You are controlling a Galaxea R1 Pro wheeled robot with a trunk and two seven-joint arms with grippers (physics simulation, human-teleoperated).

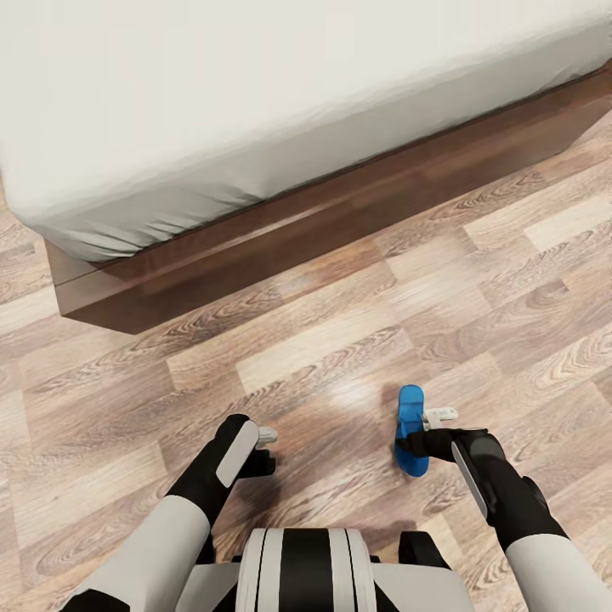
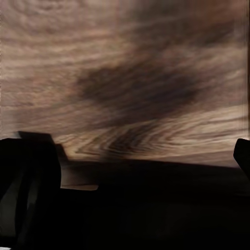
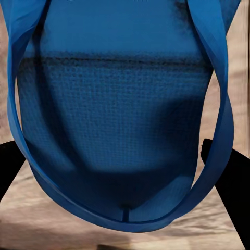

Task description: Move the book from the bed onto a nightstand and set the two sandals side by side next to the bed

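1. Where the wood-plank floor [image 1: 323,340] meets the bed [image 1: 255,110], we see a dark brown frame under an off-white mattress.
2. Our right pincer [image 1: 425,431] is pinching a blue sandal [image 1: 410,429] held roughly flat over the planks, well short of the bed.
3. Our right wrist view has its sole and straps [image 3: 122,120] close up.
4. Our left pincer [image 1: 265,450] hangs low over the floor; we cannot tell its spread.

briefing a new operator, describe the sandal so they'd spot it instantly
Start at the bed, then drop to the plank floor in front of it. The right claw holds the sandal, bright blue with thong straps, the only blue thing against the brown wood.
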